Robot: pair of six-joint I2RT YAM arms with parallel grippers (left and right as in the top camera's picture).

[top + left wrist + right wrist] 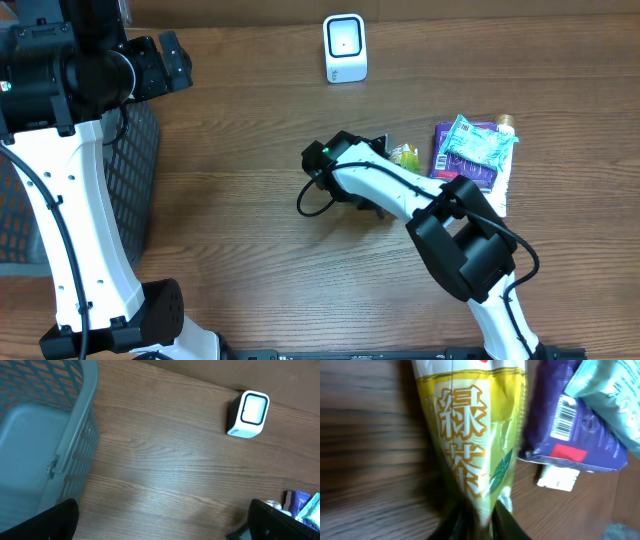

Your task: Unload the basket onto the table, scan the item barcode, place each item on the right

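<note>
The item, a yellow-green tea packet [470,435] with orange characters, is held up off the wooden table beside a pile of packets; the overhead view shows only a bit of it [404,154] past my right arm. My right gripper [480,512] has its dark fingers on either side of the packet's narrow end, starting to open. The white scanner [345,47] stands at the table's far edge, face towards me, also seen in the left wrist view [248,414]. My left gripper [162,519] hovers wide open over bare table near the basket, holding nothing.
A purple packet [570,430] with a barcode [563,419] lies right of the tea packet, under a teal pouch [610,395]; both show overhead [468,160]. A grey mesh basket [75,435] stands at the table's left side [130,180].
</note>
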